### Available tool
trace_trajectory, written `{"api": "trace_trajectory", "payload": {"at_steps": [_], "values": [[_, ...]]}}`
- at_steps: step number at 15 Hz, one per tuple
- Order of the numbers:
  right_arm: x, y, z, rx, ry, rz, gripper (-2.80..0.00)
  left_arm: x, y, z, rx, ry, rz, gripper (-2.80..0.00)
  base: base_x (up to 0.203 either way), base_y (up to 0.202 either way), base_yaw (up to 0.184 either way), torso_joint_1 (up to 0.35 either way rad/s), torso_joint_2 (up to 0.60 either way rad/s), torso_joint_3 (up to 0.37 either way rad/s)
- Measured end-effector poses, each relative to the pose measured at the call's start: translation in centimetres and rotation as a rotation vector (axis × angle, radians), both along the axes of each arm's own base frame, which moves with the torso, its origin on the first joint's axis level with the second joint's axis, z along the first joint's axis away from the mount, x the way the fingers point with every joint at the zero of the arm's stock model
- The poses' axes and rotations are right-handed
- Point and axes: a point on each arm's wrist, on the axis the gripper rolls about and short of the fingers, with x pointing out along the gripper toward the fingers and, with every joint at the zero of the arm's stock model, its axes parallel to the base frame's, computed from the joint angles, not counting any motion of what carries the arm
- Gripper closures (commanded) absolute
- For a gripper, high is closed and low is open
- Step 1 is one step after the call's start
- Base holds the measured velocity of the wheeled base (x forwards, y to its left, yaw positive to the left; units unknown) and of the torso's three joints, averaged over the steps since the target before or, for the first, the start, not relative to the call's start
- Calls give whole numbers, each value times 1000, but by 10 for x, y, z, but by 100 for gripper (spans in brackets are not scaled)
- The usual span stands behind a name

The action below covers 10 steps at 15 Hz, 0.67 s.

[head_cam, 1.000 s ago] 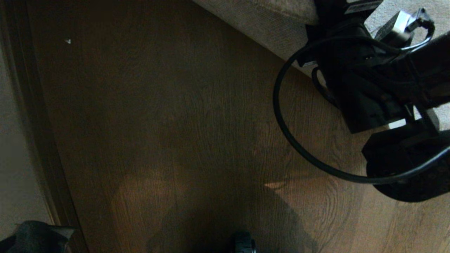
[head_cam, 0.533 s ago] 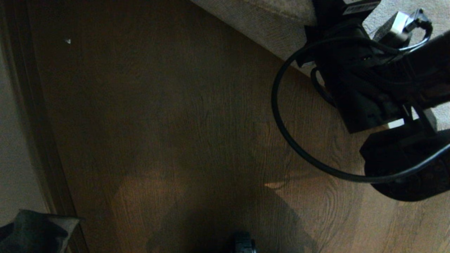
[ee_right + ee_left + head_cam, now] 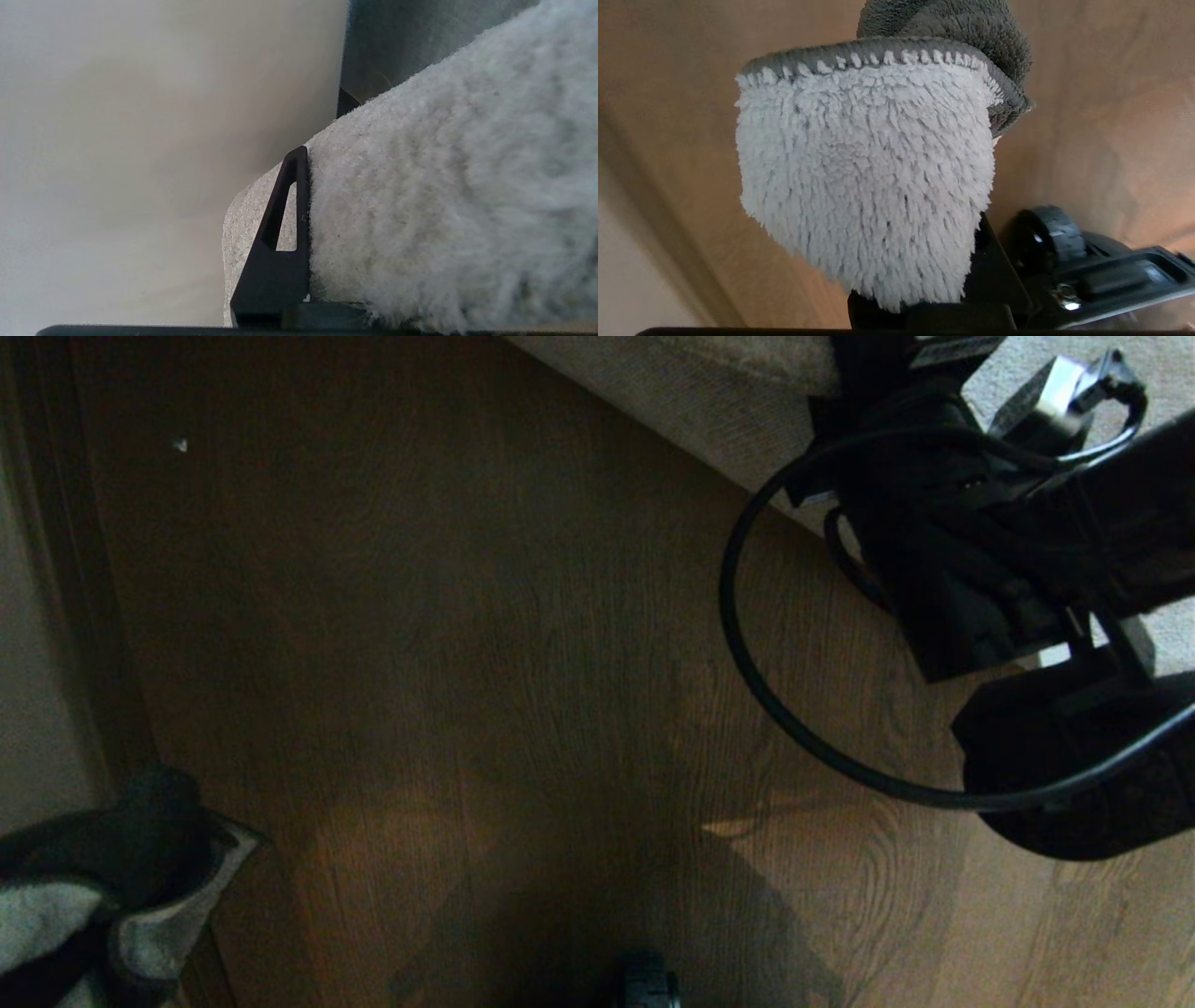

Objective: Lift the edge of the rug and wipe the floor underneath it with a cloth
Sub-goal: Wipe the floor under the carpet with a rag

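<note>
Our right tool point(image 3: 299, 233) is clamped on the rug edge point(image 3: 444, 224), holding it raised, seemingly to bare the floor point(image 3: 523, 644). Left tool point(image 3: 84, 896), low left, pinches the cloth point(image 3: 868, 186) tight, ready for wiping.

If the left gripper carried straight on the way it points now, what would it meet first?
Probably the bare wooden floor: past the cloth clamped in the left gripper, only planks show, though depth is unclear.
</note>
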Motion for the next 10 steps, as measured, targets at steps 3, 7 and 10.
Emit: {"api": "trace_trajectory", "payload": {"at_steps": [3,7,10], "values": [[-1,-2,9,23,-27,-3,0,34,-6,15,5,62,-91,0,0,0,0,0,0,0],[-5,-7,18,43,-50,-5,0,81,-28,18,4,107,-185,0,0,0,0,0,0,0],[-6,-10,20,47,-54,-10,0,114,-62,16,-8,113,-259,0,0,0,0,0,0,0]]}}
